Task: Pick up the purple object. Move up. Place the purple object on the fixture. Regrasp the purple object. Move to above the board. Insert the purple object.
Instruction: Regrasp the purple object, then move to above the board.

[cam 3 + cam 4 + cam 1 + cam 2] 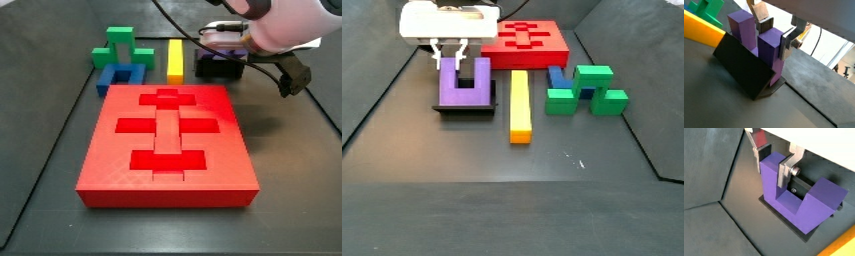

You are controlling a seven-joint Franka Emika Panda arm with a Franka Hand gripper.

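Observation:
The purple object (462,90) stands upright on the fixture (465,108), prongs up, base in the recess. My gripper (449,55) comes down from above and straddles one prong. In both wrist views the silver fingers sit on either side of that prong (767,47) (774,183), one plate flush against it and the other pad close against its far side, so the gripper looks shut on the prong. The fixture also shows in a wrist view (741,65) and a side view (218,68). The red board (120,160) lies apart from the fixture.
A yellow bar (519,105) lies between the fixture and the blue U-shaped block (557,78) and green block (589,88). The board (549,45) sits behind them. The yellow bar (697,30) and green block (707,10) also show in a wrist view.

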